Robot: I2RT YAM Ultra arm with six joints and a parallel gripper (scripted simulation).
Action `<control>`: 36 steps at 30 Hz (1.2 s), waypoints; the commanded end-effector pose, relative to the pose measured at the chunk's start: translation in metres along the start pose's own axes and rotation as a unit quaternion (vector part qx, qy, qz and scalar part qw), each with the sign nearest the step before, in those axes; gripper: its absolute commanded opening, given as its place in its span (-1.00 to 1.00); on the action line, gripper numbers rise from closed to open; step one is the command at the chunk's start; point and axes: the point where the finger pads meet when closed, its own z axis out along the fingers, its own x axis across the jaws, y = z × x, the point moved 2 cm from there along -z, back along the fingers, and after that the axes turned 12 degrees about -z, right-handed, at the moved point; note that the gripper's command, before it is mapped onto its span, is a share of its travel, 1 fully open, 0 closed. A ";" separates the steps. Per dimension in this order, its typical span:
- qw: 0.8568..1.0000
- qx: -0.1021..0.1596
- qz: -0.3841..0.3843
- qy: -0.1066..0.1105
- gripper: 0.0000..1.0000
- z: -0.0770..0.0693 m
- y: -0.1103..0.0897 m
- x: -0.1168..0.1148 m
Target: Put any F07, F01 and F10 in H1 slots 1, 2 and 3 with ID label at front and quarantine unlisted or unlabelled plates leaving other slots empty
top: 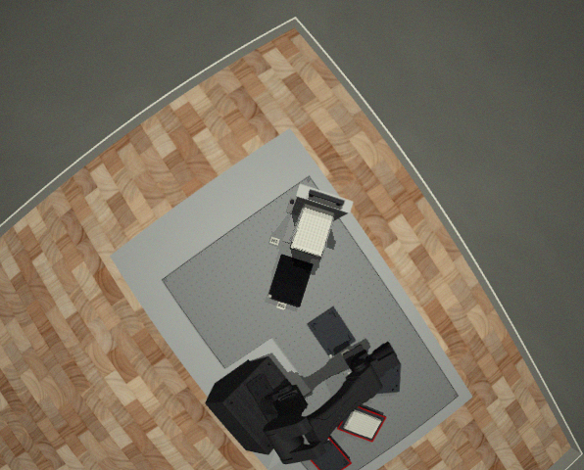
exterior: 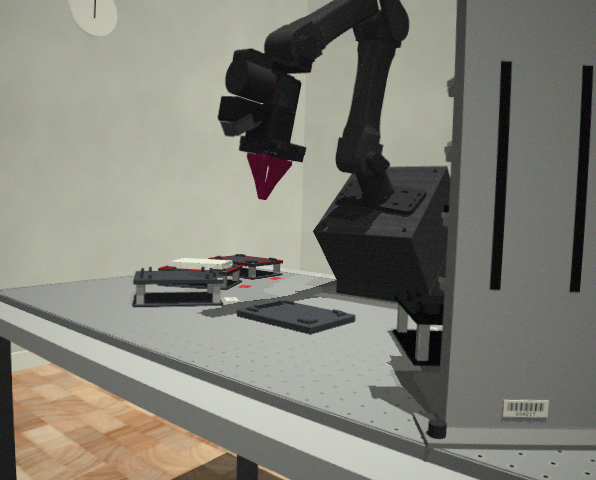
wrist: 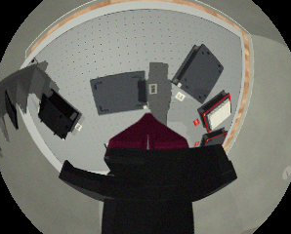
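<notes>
My gripper (exterior: 265, 180) has dark red fingers. It is shut on nothing and points down, high above the deck. It also shows in the wrist view (wrist: 149, 136). The plate hotel H1 (top: 318, 202) stands at the far end of the deck, and a white 96-well plate (top: 311, 231) shows in it from above. I cannot tell its slot or read a label. From the side only the hotel's closed grey wall (exterior: 531, 206) shows. A second white plate (top: 362, 422) lies in a red-edged quarantine nest, also in the side view (exterior: 201, 263). The other red-edged nest (top: 332, 456) is empty.
A black nest (top: 290, 280) stands just in front of the hotel. A flat dark grey nest (top: 331, 328) lies below my wrist (exterior: 295, 316). A raised dark nest (exterior: 177, 281) stands near the quarantine nests. My arm's black base (top: 252, 399) fills the near corner.
</notes>
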 end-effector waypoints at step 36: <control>0.996 0.016 -0.043 0.082 -1.00 -0.053 -0.004 0.067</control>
